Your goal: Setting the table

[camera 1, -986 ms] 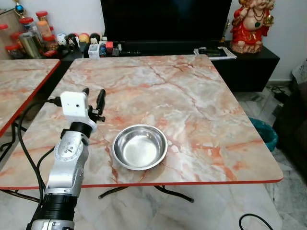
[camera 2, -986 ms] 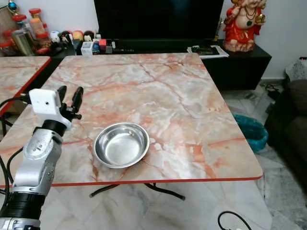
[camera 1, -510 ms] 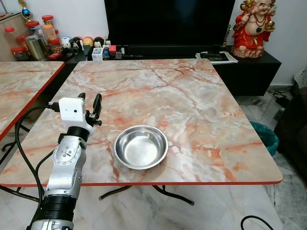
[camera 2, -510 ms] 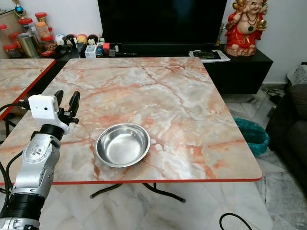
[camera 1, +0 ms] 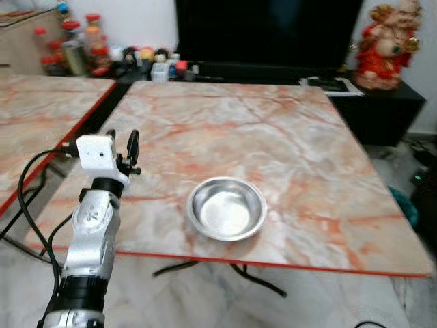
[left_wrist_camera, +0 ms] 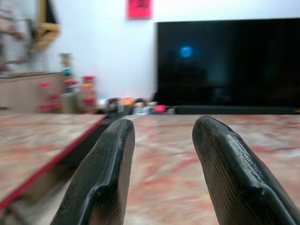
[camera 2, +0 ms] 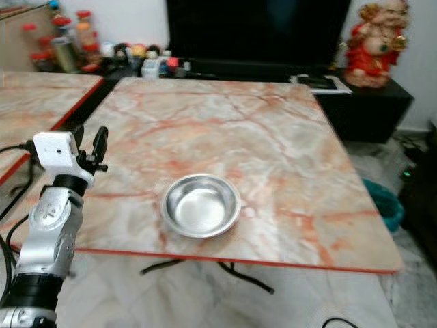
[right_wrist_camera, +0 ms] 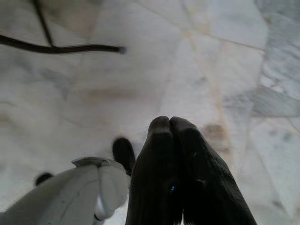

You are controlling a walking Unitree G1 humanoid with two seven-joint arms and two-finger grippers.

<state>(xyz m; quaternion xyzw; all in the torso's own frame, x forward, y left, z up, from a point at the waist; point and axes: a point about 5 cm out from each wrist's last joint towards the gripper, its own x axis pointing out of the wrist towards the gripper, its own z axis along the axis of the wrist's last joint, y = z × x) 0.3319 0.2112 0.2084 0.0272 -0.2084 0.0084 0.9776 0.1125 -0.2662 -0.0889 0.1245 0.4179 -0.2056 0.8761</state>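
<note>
Our left pincer [camera 1: 125,145] hovers narrowly parted and empty over the counter [camera 1: 287,137] edge; the steel bowl [camera 1: 227,208] sits off to its right, likely already set. Our right pincer [right_wrist_camera: 171,124] hangs closed above the floor.

silver left arm [camera 1: 92,239] raised, elbow bent, its black two-finger left gripper [camera 1: 123,147] pointing forward, fingers parted, empty. right gripper [right_wrist_camera: 171,123] hangs down, fingers pressed together.
</note>
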